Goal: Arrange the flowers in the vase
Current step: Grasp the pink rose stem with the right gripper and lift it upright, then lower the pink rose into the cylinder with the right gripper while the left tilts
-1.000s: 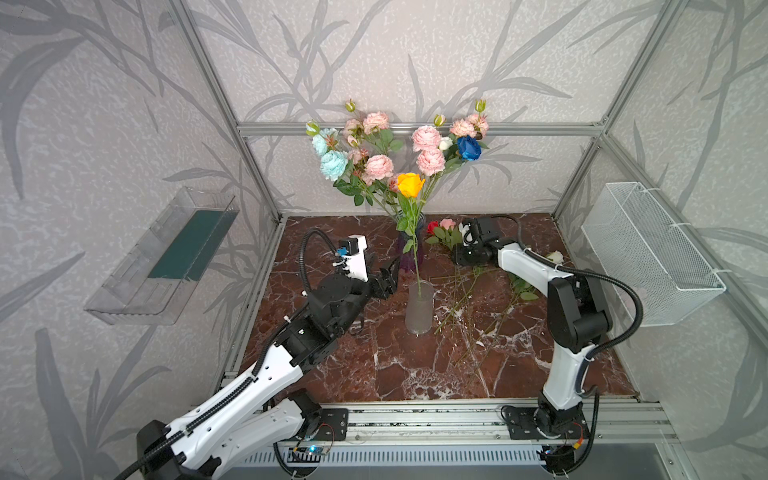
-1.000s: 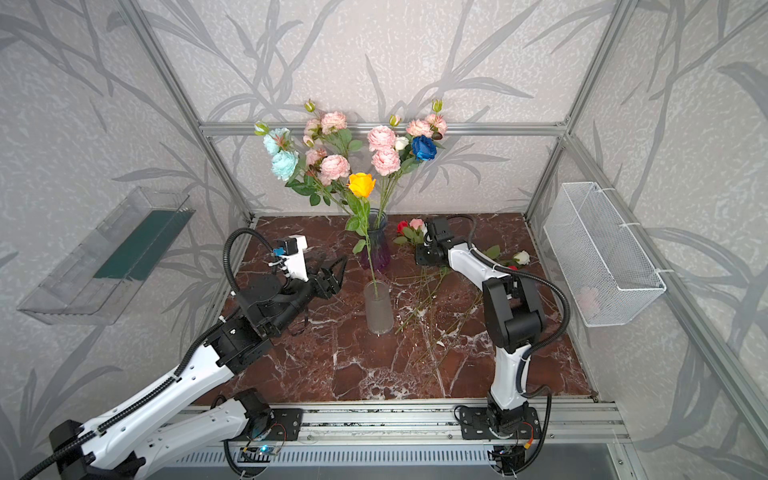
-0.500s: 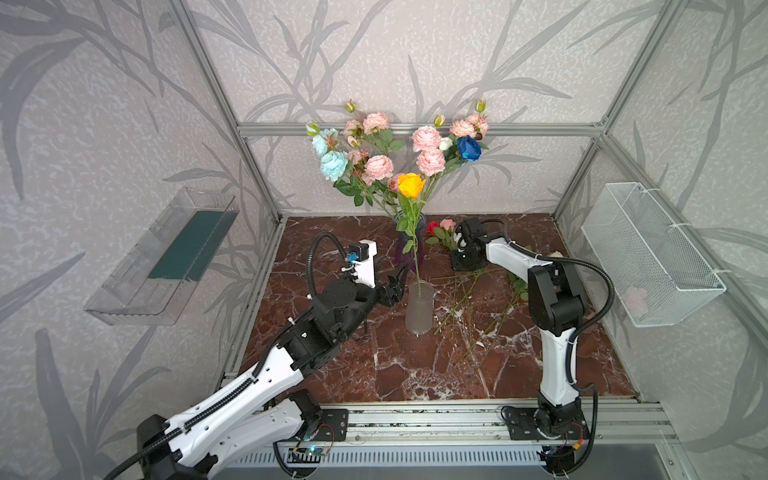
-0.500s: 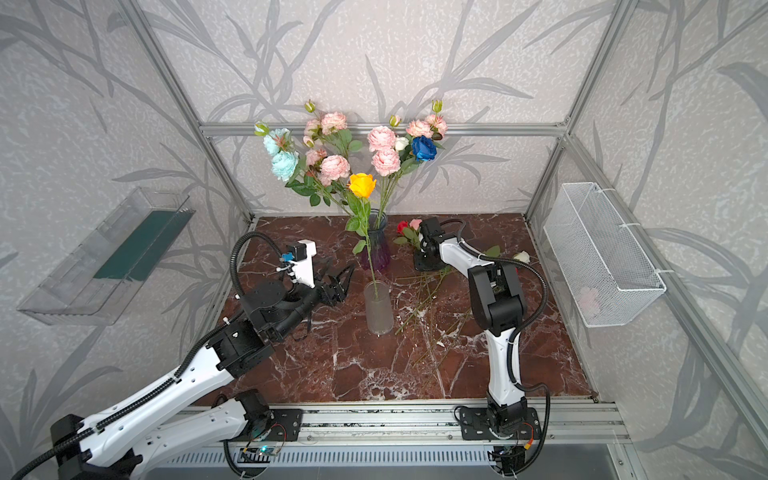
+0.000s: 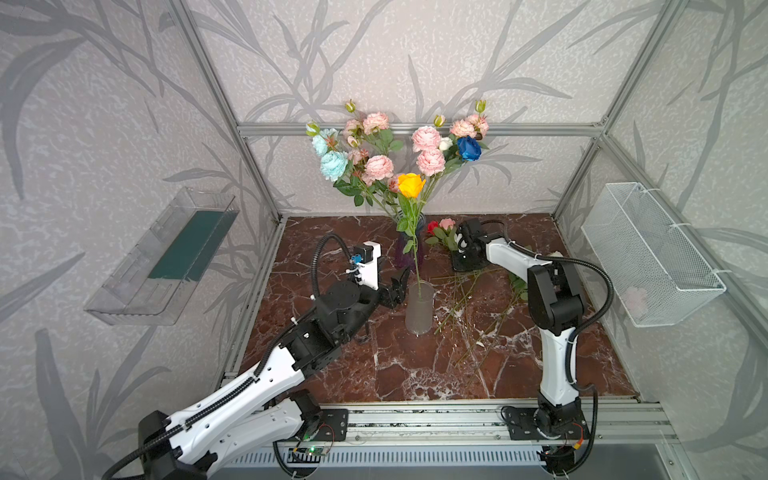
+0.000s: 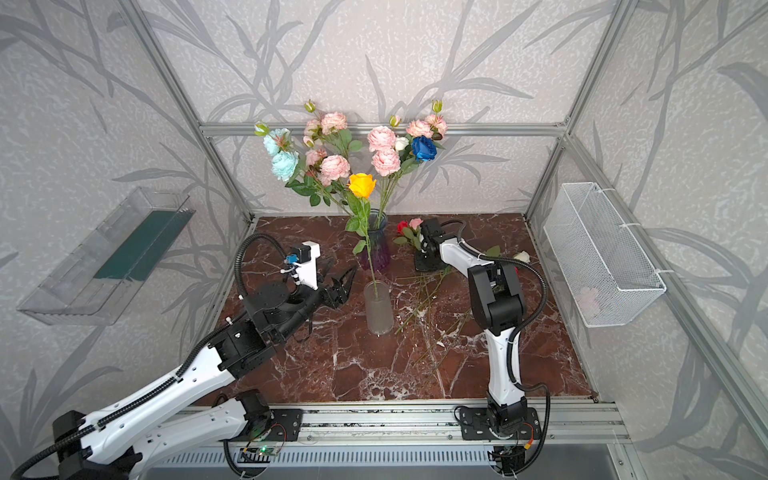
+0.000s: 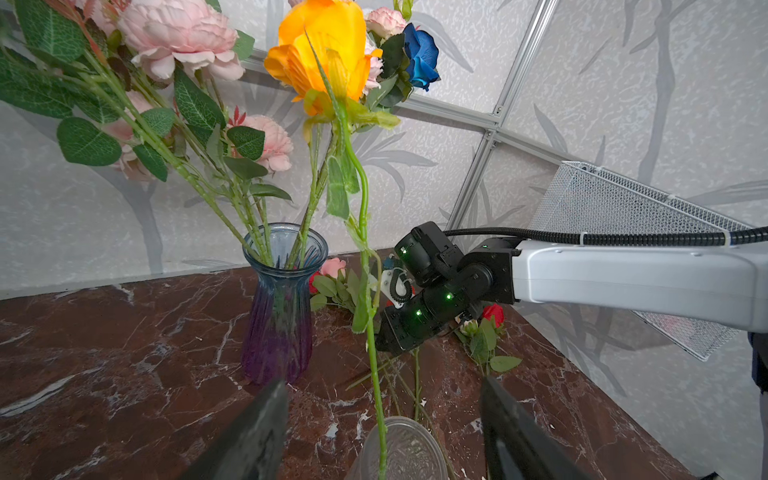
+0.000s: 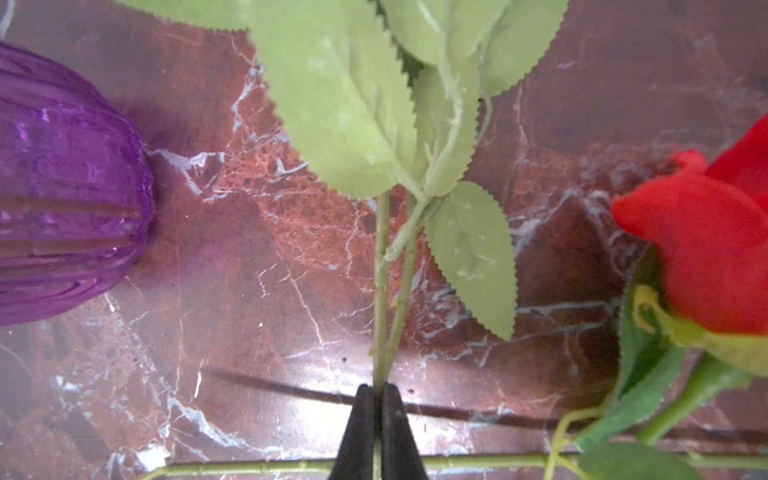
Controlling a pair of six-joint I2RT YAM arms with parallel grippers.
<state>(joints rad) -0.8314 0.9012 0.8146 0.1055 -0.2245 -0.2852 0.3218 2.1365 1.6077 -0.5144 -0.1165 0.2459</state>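
Note:
A purple glass vase at the back holds several pink, turquoise and blue flowers. In front of it a frosted vase carries one yellow rose. My left gripper is open just left of the frosted vase; in the left wrist view its fingers flank the vase rim without touching. My right gripper is shut on a leafy green stem low over the table, right of the purple vase. A red rose lies beside it.
Loose stems lie across the marble table right of the frosted vase, with a white rose further right. A wire basket hangs on the right wall and a clear tray on the left wall.
My right gripper has closed on the leafy stem and its elbow has swung left. My left gripper has edged right toward the frosted vase, still open.

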